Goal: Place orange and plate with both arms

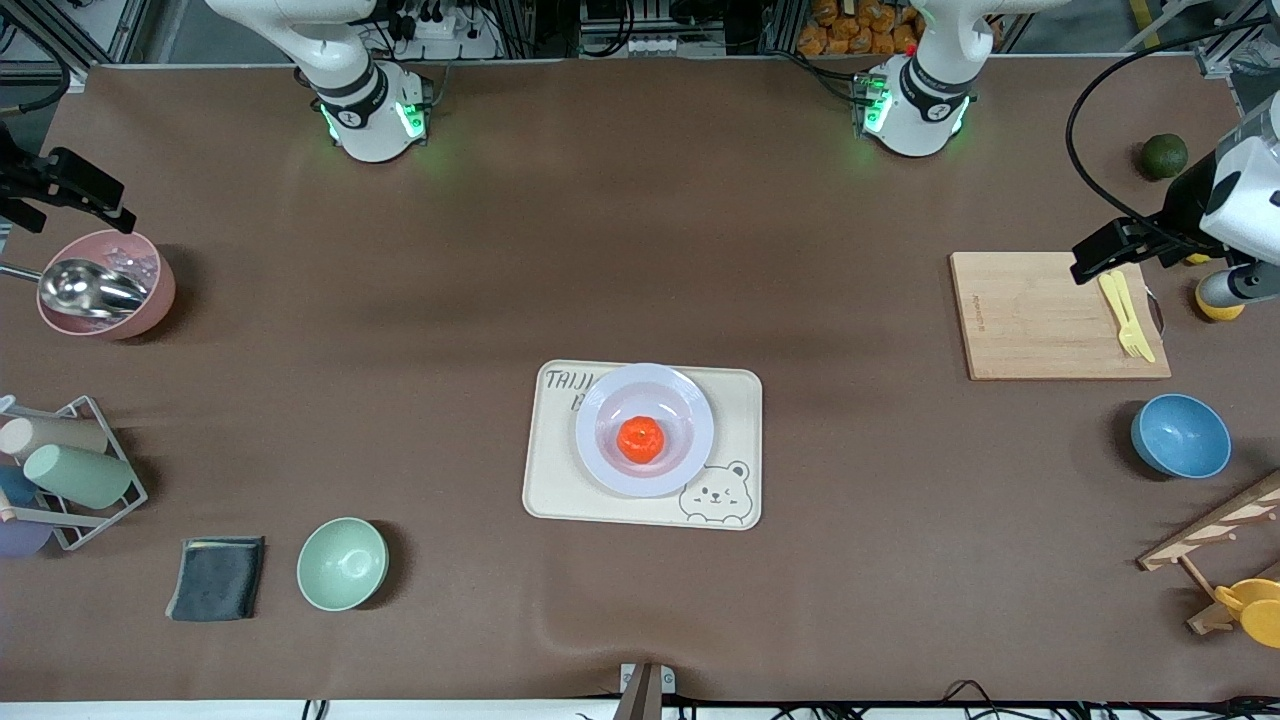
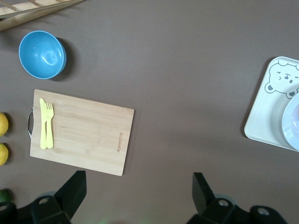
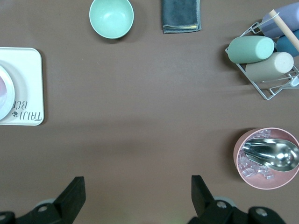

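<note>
You see the small round orange-red orange [image 1: 640,439] resting in the middle of the round pale lavender-white plate [image 1: 601,447]. The plate sits on the cream rectangular tray with a bear drawing [image 1: 735,410], at the middle of the brown bench [image 1: 640,230].

The left gripper [image 1: 1100,256] hangs over the edge of the bamboo cutting board [image 1: 1030,315] at the left arm's end of the bench. Its fingers [image 2: 72,189] stand wide apart and hold nothing. A yellow plastic fork [image 1: 1127,314] lies on that board. A blue bowl [image 1: 1181,436] sits nearer to the front camera than the board, and a dark green round fruit [image 1: 1164,156] lies farther from it.

The right gripper [image 1: 65,185] hangs high above the pink bowl [image 1: 150,300] at the right arm's end of the bench. Its fingers [image 3: 73,195] are also spread wide and empty. A metal scoop [image 1: 90,287] rests in the pink bowl. The mint-green bowl [image 1: 342,564] and a dark grey folded cloth [image 1: 217,577] lie side by side, nearer to the front camera than the pink bowl.

Neither gripper touches the orange or the plate.
</note>
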